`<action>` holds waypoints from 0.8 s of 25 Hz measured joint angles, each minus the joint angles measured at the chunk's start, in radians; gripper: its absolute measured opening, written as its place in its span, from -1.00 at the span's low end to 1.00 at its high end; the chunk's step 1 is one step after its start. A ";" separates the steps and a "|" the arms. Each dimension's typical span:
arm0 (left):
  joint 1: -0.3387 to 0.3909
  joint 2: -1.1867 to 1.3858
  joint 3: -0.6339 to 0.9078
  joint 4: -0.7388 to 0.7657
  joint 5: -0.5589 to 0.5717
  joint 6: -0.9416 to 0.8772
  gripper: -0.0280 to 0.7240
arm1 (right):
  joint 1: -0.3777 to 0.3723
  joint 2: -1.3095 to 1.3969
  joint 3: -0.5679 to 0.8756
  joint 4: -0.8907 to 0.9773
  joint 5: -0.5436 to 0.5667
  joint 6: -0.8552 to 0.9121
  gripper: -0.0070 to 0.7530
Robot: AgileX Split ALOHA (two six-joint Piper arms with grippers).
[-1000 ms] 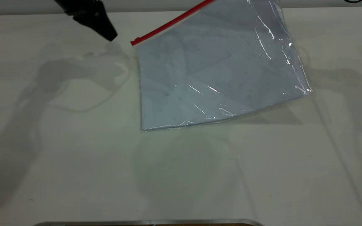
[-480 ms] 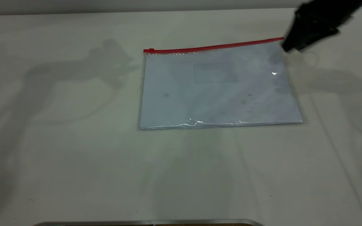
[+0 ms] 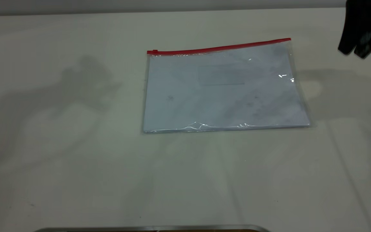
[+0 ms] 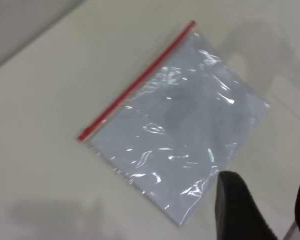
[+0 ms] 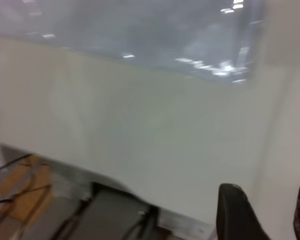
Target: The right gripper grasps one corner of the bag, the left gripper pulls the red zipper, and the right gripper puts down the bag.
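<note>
Now released: bag (image 3: 224,91) lying flat at the counter's (image 3: 76,161) far centre, red zipper (image 3: 219,48) along its far edge, right end effector (image 3: 354,53) withdrawn, jaws apart, toward the far right corner; put-down apparently complete

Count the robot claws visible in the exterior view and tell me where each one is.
1. The right claw hangs open at the far right edge, above the table, apart from the bag. The left claw is outside that view; only its shadow shows.
</note>
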State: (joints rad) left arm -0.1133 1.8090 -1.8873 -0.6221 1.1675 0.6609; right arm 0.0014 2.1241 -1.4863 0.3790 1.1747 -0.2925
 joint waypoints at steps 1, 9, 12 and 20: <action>0.000 -0.021 0.001 0.027 0.000 -0.032 0.02 | 0.000 -0.025 0.000 0.032 0.007 -0.011 -0.14; 0.000 -0.189 0.060 0.239 0.000 -0.278 0.02 | 0.054 -0.313 0.001 0.124 0.030 -0.049 -0.34; 0.000 -0.273 0.117 0.304 0.000 -0.308 0.02 | 0.082 -0.466 0.001 0.061 0.044 -0.015 -0.36; 0.000 -0.520 0.358 0.457 0.000 -0.366 -0.01 | 0.092 -0.855 0.003 -0.153 0.060 0.166 -0.36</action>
State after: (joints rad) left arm -0.1133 1.2886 -1.5289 -0.1654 1.1675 0.2954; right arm 0.0933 1.2693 -1.4834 0.2262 1.2348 -0.1265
